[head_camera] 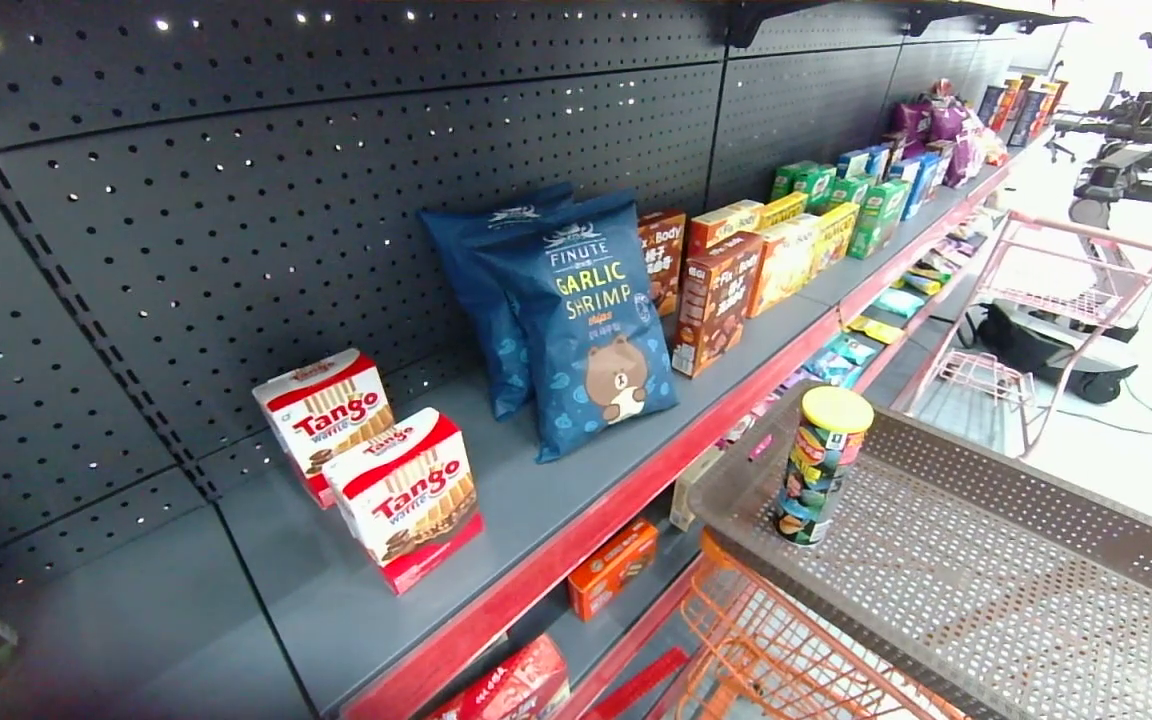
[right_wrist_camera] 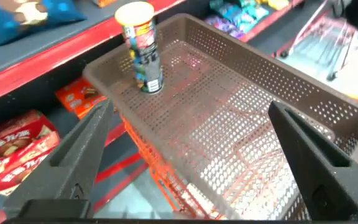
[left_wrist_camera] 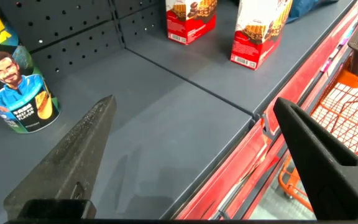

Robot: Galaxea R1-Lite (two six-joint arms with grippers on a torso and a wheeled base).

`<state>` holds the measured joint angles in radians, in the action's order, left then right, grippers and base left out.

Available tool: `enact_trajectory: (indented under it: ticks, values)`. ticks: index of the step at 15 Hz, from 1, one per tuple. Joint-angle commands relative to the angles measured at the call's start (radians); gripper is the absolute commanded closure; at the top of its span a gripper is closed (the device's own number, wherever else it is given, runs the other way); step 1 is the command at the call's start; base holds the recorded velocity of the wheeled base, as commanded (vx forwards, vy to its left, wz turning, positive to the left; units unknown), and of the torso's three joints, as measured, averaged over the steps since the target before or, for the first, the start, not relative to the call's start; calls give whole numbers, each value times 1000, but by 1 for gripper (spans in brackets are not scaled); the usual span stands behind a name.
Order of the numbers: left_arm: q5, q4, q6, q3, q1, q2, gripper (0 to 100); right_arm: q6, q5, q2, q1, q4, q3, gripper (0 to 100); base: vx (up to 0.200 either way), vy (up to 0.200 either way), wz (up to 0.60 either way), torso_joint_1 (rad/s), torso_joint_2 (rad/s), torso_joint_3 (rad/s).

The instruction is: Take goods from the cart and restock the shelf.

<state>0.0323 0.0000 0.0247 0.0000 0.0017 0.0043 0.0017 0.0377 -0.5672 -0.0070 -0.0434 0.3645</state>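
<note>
The right end effector point(right_wrist_camera: 190, 109) hangs with its two dark, wedge-shaped fingers point(right_wrist_camera: 73, 162) spread wide apart, gripping nothing. Ahead of it and lower, closer to one finger than the other, stands a tall cylindrical snack can point(right_wrist_camera: 142, 46) with a yellow plastic lid. The can is upright, long axis vertical and lid up, in a glossy, many-coloured wrap. It rests near a corner of a brown perforated plastic tray point(right_wrist_camera: 260, 124), which lies on top of an orange wire cart point(right_wrist_camera: 160, 180).

The left end effector point(left_wrist_camera: 194, 106) is likewise open, its grainy fingers point(left_wrist_camera: 73, 155) apart over a smooth grey metal shelf point(left_wrist_camera: 166, 124) with a red front edge. Just outside one finger a second cylindrical can point(left_wrist_camera: 17, 81), green and blue with a printed figure, stands upright. Farther ahead, two red-and-white cardboard wafer boxes point(left_wrist_camera: 191, 18) stand on the same board before a black pegboard back wall point(left_wrist_camera: 61, 37).
</note>
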Motion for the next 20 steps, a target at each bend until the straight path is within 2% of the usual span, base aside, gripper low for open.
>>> enact_trajectory:
  ticks: [1,5,7,8,12,14,17,20]
  values:
    - [0,0,0,0,0,0,0,-3,-5,-382,-39,-161,65,0,0,0,0,0,0,0]
    - [0,0,0,0,0,0,0,-14,4,-545,-19,-225,53,0,0,0,0,0,0,0]
    - [0,0,0,0,0,0,0,-14,8,-637,4,-305,65,0,0,0,0,0,0,0]
    - [0,0,0,0,0,2,0,-17,13,-720,15,-405,62,0,0,0,0,0,0,0]
    - [0,0,0,0,0,0,0,-17,65,-951,41,-651,53,0,0,0,0,0,0,0]
    - [0,0,0,0,0,2,0,-28,128,-1070,38,-805,56,0,0,0,0,0,0,0]
    - [0,0,0,0,0,0,0,-124,182,-1189,30,-898,56,0,0,0,0,0,0,0]
    - [0,0,0,0,0,2,0,-127,226,-1244,39,-908,77,0,0,0,0,0,0,0]
